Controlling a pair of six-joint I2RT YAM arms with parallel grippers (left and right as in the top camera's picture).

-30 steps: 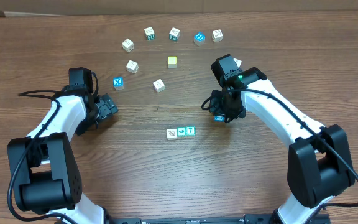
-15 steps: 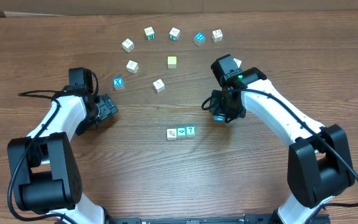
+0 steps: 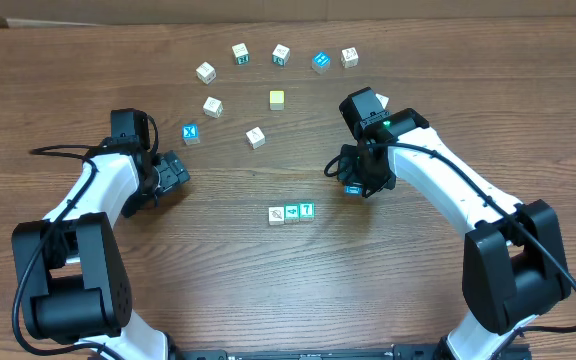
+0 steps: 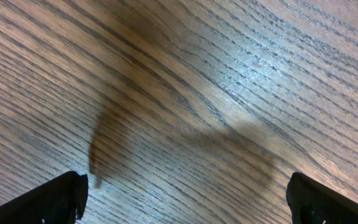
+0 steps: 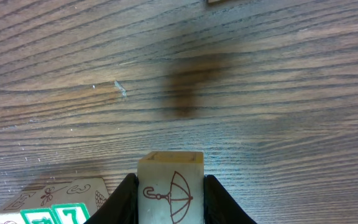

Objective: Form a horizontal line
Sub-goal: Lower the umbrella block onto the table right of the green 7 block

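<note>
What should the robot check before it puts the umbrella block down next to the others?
1. Cube gripped in right tool: ok.
2. Row of three is straight: ok.
3. Table free just right of the 7 cube: ok.
4. Left tool open, empty, far from the row: ok.
5. Cube lined up over the row's end: not ok, it sits up and to the right in the overhead view.
6. Cube lifted off the table: cannot tell.

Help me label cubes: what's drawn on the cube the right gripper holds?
The cube shows a brown umbrella outline; best in right wrist view.
</note>
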